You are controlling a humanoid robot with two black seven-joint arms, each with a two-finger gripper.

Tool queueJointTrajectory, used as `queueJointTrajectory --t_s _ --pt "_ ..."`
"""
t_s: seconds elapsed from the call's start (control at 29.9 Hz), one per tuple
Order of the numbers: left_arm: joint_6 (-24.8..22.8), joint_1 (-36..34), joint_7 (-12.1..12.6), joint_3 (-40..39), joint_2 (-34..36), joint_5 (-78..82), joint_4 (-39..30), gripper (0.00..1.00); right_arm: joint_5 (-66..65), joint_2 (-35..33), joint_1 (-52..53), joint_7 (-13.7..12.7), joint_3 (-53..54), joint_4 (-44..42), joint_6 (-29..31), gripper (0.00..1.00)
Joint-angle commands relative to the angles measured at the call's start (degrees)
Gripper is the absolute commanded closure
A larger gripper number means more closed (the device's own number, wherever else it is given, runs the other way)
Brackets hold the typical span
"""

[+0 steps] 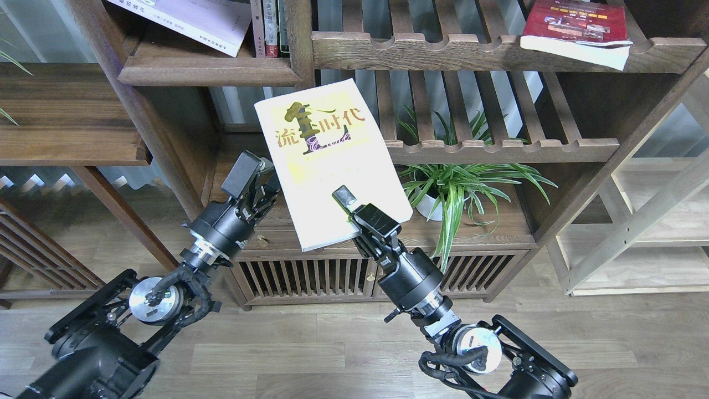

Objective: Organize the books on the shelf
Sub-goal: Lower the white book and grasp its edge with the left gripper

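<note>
My right gripper (347, 200) is shut on the lower edge of the white and pale-yellow book (327, 160) and holds it tilted in the air before the bookcase. My left gripper (268, 180) sits right against that book's left edge; its fingers are dark and I cannot tell them apart. A pale lavender book (188, 19) lies slanted on the solid dark-brown shelf (205, 71) at the top left. Beside it stand a few upright books (270, 27). The dark red book (576, 27) lies on the slatted rack at the top right.
A potted green plant (443, 185) stands on the low cabinet (310, 277) under a slatted rack (498, 148). The bookcase's upright post (302, 39) is just above the held book. A dark side table (66, 116) is at left, a pale wood rack (637, 221) at right.
</note>
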Motion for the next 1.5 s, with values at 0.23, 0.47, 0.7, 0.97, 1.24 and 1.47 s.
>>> queueJointTrajectory --t_s 0.23,0.47,0.7,0.97,1.24,1.47 --pt "0.0 5.4 -0.2 1.1 7.0 0.2 0.0 0.02 0.6 0.0 0.9 0.5 1.4 -0.2 0.0 0.98" --pt "0.0 5.2 -0.2 1.1 7.0 -0.1 -4.5 0.02 0.6 0.0 0.8 0.5 1.1 -0.4 0.0 0.98" --pt "0.0 3.8 -0.1 1.3 6.6 -3.8 -7.5 0.03 0.5 0.0 0.3 0.4 0.9 -0.6 0.0 0.98" --pt "0.0 2.6 -0.2 1.3 6.5 -4.2 -7.7 0.03 0.4 0.0 0.0 0.4 0.6 -0.8 0.0 0.98" --pt "0.0 0.4 -0.1 4.1 6.2 -4.2 -7.2 0.05 0.1 0.0 -0.6 0.2 -1.4 -0.9 0.0 0.98" --pt "0.0 -0.6 0.0 9.0 7.1 -7.7 -6.3 0.08 -1.5 0.0 -1.8 0.1 -3.3 -0.9 0.0 0.98"
